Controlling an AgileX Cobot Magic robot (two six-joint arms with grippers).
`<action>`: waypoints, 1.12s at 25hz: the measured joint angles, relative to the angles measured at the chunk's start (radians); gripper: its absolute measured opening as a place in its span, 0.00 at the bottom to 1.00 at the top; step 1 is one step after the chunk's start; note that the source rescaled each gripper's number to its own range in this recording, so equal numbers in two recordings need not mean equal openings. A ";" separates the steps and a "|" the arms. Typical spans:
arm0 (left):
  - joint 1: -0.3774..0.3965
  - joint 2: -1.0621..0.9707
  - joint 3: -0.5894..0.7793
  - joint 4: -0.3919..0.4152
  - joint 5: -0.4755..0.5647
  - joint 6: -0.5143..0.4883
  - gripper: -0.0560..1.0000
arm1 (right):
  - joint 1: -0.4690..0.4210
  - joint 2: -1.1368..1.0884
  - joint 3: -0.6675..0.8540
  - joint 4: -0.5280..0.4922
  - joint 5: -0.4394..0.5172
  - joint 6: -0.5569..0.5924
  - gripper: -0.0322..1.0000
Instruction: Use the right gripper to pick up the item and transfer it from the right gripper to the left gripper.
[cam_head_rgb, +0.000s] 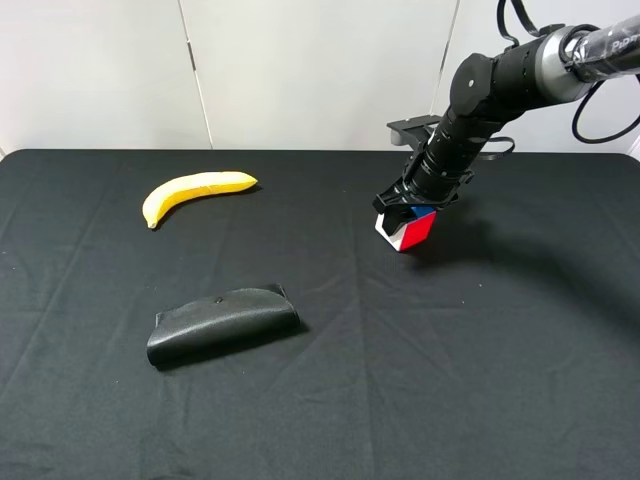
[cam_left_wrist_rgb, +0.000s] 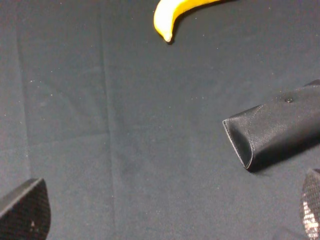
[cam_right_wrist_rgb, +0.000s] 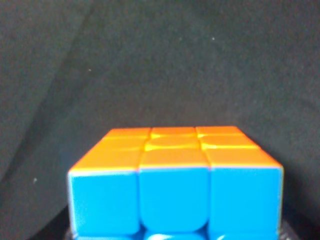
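Note:
The puzzle cube (cam_head_rgb: 409, 228) shows red, white and blue faces right of the table's middle, tilted on an edge. My right gripper (cam_head_rgb: 411, 203) comes down on it from above with its jaws closed around the cube's top. In the right wrist view the cube (cam_right_wrist_rgb: 175, 185) fills the lower frame with blue and orange faces, very close to the camera. My left gripper (cam_left_wrist_rgb: 167, 215) is open and empty over bare black cloth; its two fingertips (cam_left_wrist_rgb: 25, 210) show at the frame's lower corners. The left arm is out of the exterior view.
A yellow banana (cam_head_rgb: 195, 190) lies at the back left, and its tip shows in the left wrist view (cam_left_wrist_rgb: 172, 15). A flat black pouch (cam_head_rgb: 222, 323) lies front left, also in the left wrist view (cam_left_wrist_rgb: 275, 127). The black cloth (cam_head_rgb: 450, 380) covers the table.

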 joint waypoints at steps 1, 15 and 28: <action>0.000 0.000 0.000 0.000 0.000 0.000 1.00 | 0.000 0.000 0.000 0.000 0.000 0.000 0.04; 0.000 0.000 0.000 0.000 0.000 0.000 1.00 | 0.000 -0.073 0.000 0.000 0.024 -0.005 0.04; 0.000 0.000 0.000 0.000 0.000 0.000 1.00 | 0.000 -0.261 0.000 0.052 0.165 0.001 0.04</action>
